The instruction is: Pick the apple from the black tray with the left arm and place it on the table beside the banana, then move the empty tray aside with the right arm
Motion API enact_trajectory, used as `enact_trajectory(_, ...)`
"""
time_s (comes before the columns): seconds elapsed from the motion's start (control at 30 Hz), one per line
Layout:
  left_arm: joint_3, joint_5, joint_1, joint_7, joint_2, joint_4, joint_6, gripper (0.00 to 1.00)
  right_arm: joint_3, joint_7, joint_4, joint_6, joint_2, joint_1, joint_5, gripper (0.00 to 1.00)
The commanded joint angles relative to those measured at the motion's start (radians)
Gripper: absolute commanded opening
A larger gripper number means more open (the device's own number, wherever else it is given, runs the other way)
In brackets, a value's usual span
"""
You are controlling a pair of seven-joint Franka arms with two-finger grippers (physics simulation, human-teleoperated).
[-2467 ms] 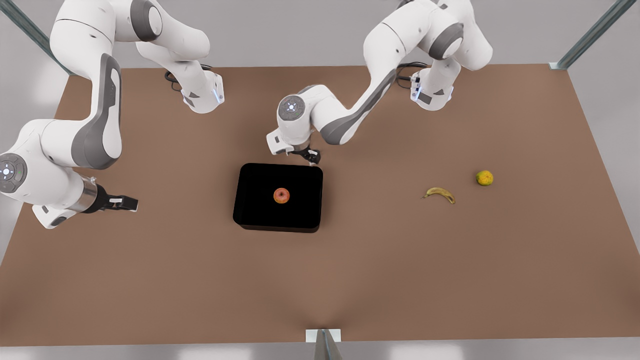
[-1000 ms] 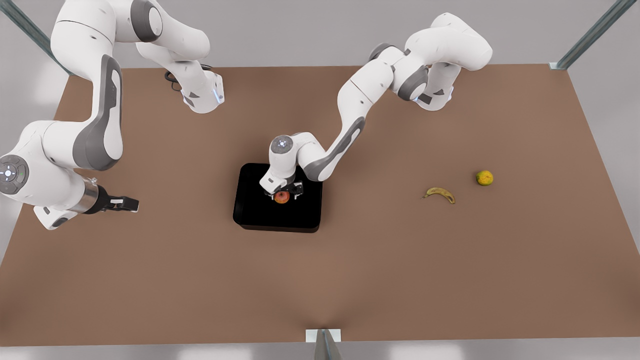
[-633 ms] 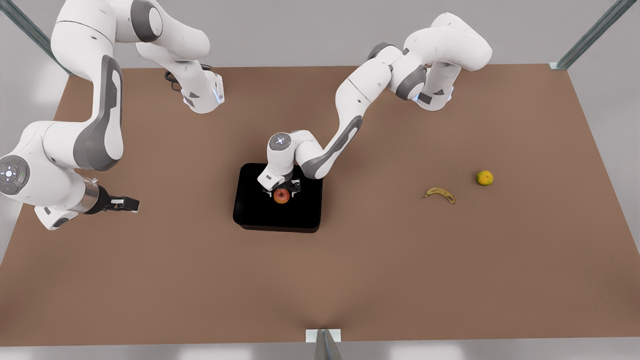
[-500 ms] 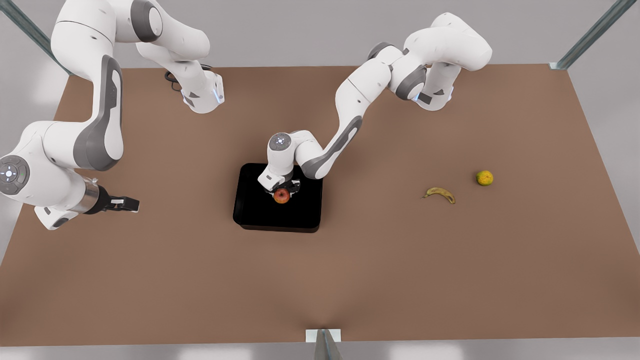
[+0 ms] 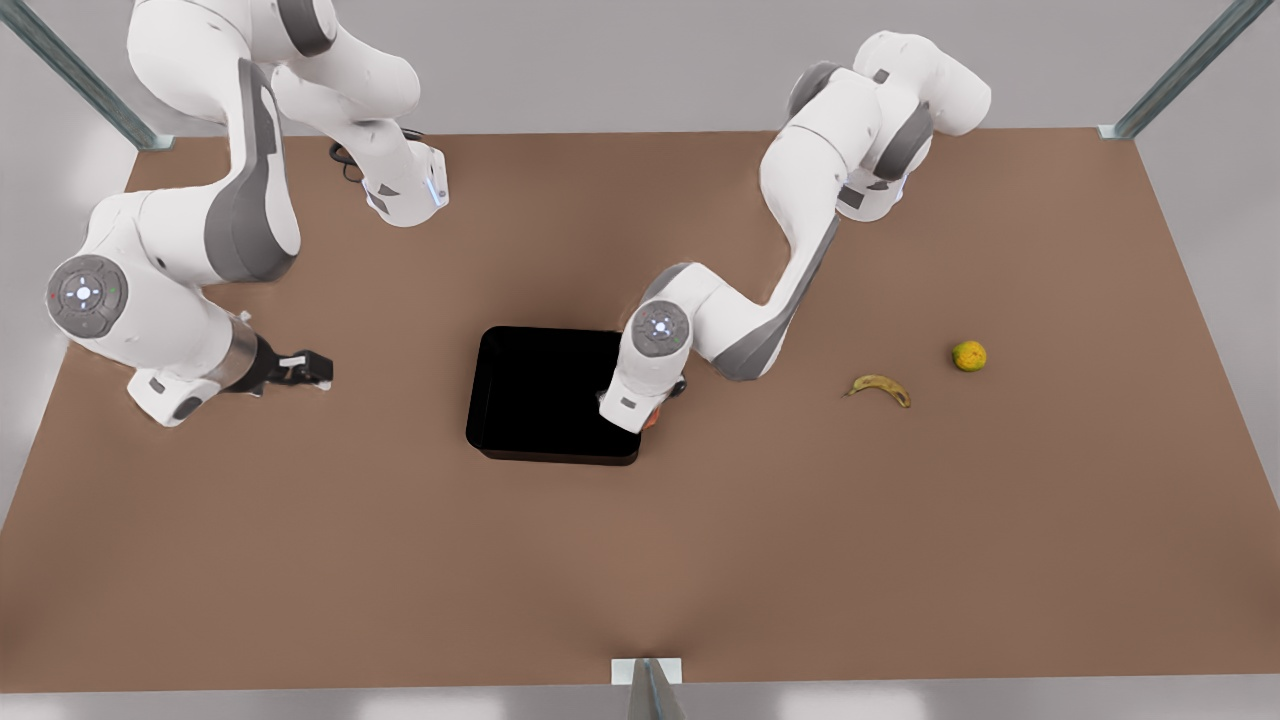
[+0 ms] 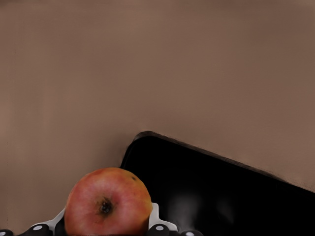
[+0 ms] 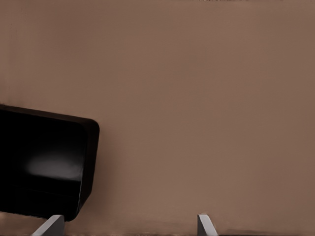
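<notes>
The black tray (image 5: 545,395) lies mid-surface (image 5: 640,560). At its edge on the front view's right, the left end effector (image 5: 652,412) is pinching the apple (image 6: 108,201), held above the tray's corner. On the front view's left, the right end effector (image 5: 310,370) hovers near the tray, fingers (image 7: 204,225) spread. The banana (image 5: 880,388) and a yellow-green fruit (image 5: 968,355) lie well apart from the tray.

Glossy black tray (image 5: 540,390) on matte brown table (image 5: 800,520).

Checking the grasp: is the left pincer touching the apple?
Touching. The left wrist view shows the apple pressed between the left pincer fingers, above the tray corner.
</notes>
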Motion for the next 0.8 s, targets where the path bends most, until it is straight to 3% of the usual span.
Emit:
enact_trajectory(0.0,0.002,-0.049,0.106,0.659,-0.023,0.000,-0.413,0.66,0.069,0.192,0.000,-0.231,-0.037,0.008,0.075,1.00)
enact_trajectory(0.03,0.008,-0.032,0.163,0.751,-0.018,0.000,-0.421,0.66,0.167,0.261,0.022,-0.261,-0.060,0.017,0.069,1.00)
enact_trajectory(0.1,0.010,0.012,0.297,0.931,-0.004,-0.004,-0.433,0.66,0.238,0.648,0.040,-0.265,-0.094,0.017,0.161,1.00)
enact_trajectory(0.2,0.011,0.127,0.436,1.178,0.042,-0.032,-0.437,0.65,0.239,0.994,-0.076,0.033,0.058,0.089,0.199,1.00)
enact_trajectory(0.3,0.011,0.148,0.502,1.244,0.028,-0.113,-0.430,0.64,0.241,0.988,-0.369,0.398,0.041,0.100,0.153,1.00)
enact_trajectory(0.37,0.013,0.173,0.518,1.255,-0.061,-0.300,-0.326,0.64,0.233,1.065,-0.411,0.409,0.013,0.095,0.156,1.00)
enact_trajectory(0.4,0.016,0.179,0.537,1.285,-0.171,-0.521,-0.168,0.65,0.233,1.154,-0.414,0.383,0.007,0.095,0.156,1.00)
enact_trajectory(0.43,0.017,0.207,0.556,1.302,-0.199,-0.598,-0.101,0.64,0.232,1.153,-0.420,0.387,0.021,0.094,0.156,1.00)
enact_trajectory(0.53,0.017,0.239,0.663,1.448,-0.211,-0.663,0.013,0.64,0.173,1.077,-0.418,0.384,0.038,0.090,0.155,1.00)
enact_trajectory(0.63,0.017,0.254,0.672,1.446,-0.172,-0.695,0.117,0.65,0.172,1.022,-0.418,0.400,0.095,0.090,0.153,1.00)
enact_trajectory(0.67,0.017,0.256,0.672,1.443,-0.170,-0.690,0.117,0.70,0.172,0.996,-0.417,0.400,0.110,0.089,0.153,1.00)
enact_trajectory(0.7,0.017,0.258,0.671,1.443,-0.181,-0.690,0.113,1.00,0.172,0.964,-0.417,0.401,0.119,0.089,0.153,1.00)
enact_trajectory(0.77,0.017,0.261,0.671,1.443,-0.191,-0.690,0.107,1.00,0.170,0.942,-0.415,0.417,0.147,0.089,0.127,1.00)
